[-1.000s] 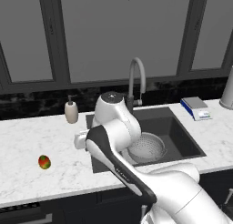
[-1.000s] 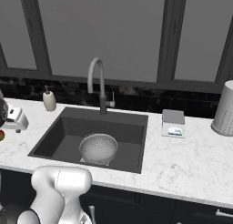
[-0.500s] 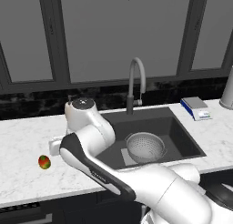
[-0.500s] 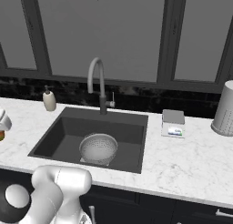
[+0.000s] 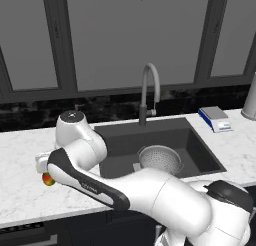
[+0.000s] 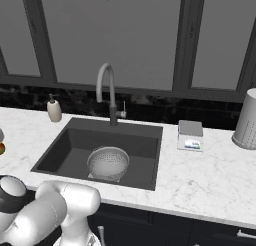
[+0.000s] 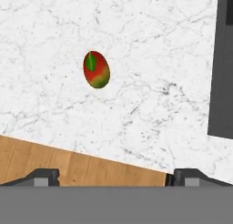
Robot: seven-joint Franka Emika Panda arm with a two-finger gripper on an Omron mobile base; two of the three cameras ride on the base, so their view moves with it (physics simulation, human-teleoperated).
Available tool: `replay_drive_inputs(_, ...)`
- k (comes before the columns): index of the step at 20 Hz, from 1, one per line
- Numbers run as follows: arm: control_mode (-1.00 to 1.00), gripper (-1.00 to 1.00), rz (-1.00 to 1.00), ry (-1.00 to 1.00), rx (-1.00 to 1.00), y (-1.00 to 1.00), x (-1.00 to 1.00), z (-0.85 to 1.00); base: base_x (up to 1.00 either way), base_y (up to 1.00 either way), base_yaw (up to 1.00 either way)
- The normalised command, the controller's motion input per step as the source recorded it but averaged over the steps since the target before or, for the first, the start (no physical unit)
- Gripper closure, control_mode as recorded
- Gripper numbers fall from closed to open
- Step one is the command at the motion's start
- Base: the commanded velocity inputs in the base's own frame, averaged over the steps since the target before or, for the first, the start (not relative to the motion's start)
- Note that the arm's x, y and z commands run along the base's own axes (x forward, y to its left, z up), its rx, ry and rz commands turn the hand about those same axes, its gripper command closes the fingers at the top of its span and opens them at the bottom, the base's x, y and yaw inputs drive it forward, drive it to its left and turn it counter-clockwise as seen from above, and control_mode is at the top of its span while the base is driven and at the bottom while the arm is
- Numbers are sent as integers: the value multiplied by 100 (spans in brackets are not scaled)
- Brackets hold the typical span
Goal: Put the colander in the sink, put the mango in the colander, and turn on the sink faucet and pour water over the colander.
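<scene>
1. At the far left of the marble counter, the mango lies on the stone near the front edge, partly hidden behind the arm in the left base view. In the hand view the mango lies alone on the white marble, red and orange with a green patch.
2. The gripper hangs above that stretch of counter, apart from the fruit. Its two dark fingertips stand wide apart at the bottom of the hand view, released, with nothing between them.
3. A strip of wooden floor shows below the counter's edge in the hand view.
4. A beige soap dispenser stands on the counter left of the basin.
5. The sink sits in the middle of the counter, dark grey and recessed.
6. The colander rests upright on the basin floor, toward the front.
7. The sink faucet rises behind the basin, its spout arching forward.
8. A small scale lies right of the sink.
9. A pale perforated canister stands at the far right.
</scene>
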Motion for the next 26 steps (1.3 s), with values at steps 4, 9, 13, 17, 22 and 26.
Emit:
replay_drive_inputs(4,-100,-100,0,0,0,31,25,-19,0,0,0)
replay_drive_inputs(9,-100,-100,2,0,0,1,27,-39,0,0,0)
replay_drive_inputs(13,-100,-100,2,0,0,0,33,-39,0,0,0)
replay_drive_inputs(17,-100,-100,1,0,0,4,25,-33,0,0,0)
replay_drive_inputs(22,-100,-100,0,1,0,18,10,-22,0,0,0)
replay_drive_inputs(26,-100,-100,0,1,0,24,10,-22,0,0,0)
